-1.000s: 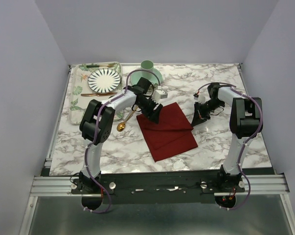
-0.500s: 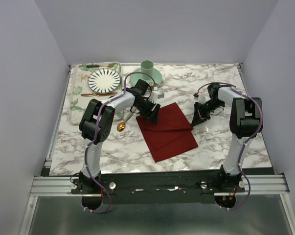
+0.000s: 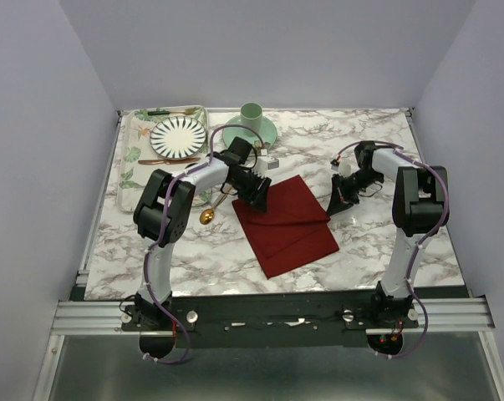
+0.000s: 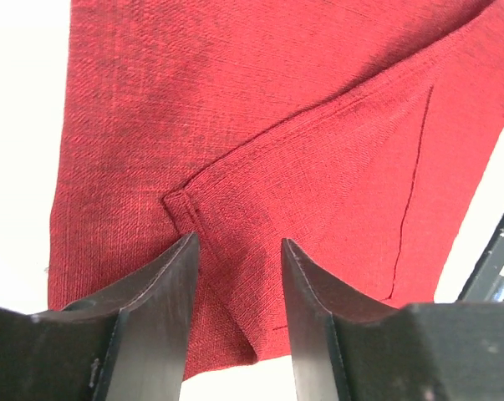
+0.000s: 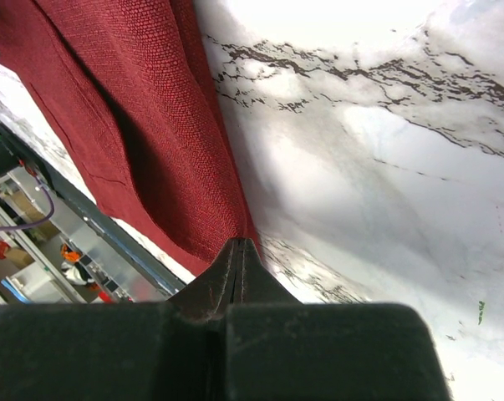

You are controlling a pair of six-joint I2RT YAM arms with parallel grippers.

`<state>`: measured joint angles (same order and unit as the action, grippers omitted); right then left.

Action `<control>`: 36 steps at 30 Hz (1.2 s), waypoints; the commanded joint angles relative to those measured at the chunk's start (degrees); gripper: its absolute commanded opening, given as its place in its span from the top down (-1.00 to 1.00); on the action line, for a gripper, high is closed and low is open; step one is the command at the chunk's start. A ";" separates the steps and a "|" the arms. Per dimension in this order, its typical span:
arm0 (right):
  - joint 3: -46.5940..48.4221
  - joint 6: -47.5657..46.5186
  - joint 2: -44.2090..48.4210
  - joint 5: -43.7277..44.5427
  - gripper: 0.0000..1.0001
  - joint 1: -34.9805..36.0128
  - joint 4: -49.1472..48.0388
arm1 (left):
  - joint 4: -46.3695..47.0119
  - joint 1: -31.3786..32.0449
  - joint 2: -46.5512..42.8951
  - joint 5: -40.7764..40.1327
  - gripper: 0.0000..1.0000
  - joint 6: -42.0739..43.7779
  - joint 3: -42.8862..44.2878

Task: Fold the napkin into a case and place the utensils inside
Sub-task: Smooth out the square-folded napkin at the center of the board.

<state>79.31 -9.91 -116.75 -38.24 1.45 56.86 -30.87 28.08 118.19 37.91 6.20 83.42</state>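
The dark red napkin (image 3: pixel 287 224) lies folded in layers on the marble table, one corner pointing away from me. My left gripper (image 3: pixel 257 195) hovers over its far left corner. In the left wrist view the left gripper (image 4: pixel 237 251) is open, its two fingers (image 4: pixel 164 288) on either side of a hemmed fold of the napkin (image 4: pixel 260 134). My right gripper (image 3: pixel 333 206) is shut, and its tips (image 5: pixel 241 249) touch the napkin's (image 5: pixel 126 109) right corner. The gold spoon (image 3: pixel 208 215) lies left of the napkin, partly under the left arm. I cannot make out the knife.
A floral tray (image 3: pixel 133 159) at the back left carries a striped plate (image 3: pixel 178 136), a green-handled utensil (image 3: pixel 164 112) and a brown-gold utensil (image 3: pixel 161 160). A green cup (image 3: pixel 251 113) on its saucer stands behind the left arm.
The left gripper's jaws have narrowed and it has shifted slightly over the napkin's far left corner. The right arm and the napkin have not moved.
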 commanded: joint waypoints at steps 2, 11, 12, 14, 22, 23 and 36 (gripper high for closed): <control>-0.73 0.42 -0.23 0.10 0.99 0.39 -0.61 | -1.82 0.05 -2.97 4.71 0.10 1.45 -1.50; -1.17 0.42 -0.15 0.27 0.99 0.31 -0.70 | 0.29 -1.97 -5.78 -0.20 -0.04 -1.10 -3.52; -1.09 0.51 -0.06 0.18 0.99 0.39 -0.79 | 0.46 -2.06 -5.95 -0.81 -0.06 -1.19 -3.61; -1.17 0.51 -0.06 0.27 0.99 0.39 -0.87 | 0.20 -2.06 -5.87 -1.79 -0.09 -0.84 -3.70; -0.91 0.77 -0.23 0.27 0.99 0.30 -1.05 | -1.03 -1.36 -4.11 -0.12 -0.09 0.22 -4.58; -1.00 0.86 -0.23 0.27 0.99 0.30 -0.96 | -1.21 -1.18 -4.11 0.06 -0.09 0.39 -4.75; -1.26 1.21 -0.50 0.53 0.99 0.31 -1.31 | -1.48 0.93 -6.74 4.54 0.19 4.52 -7.65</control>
<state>78.98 -9.02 -116.77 -38.22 1.45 56.55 -32.69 28.56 114.41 39.09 7.77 78.06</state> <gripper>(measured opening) 0.012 0.432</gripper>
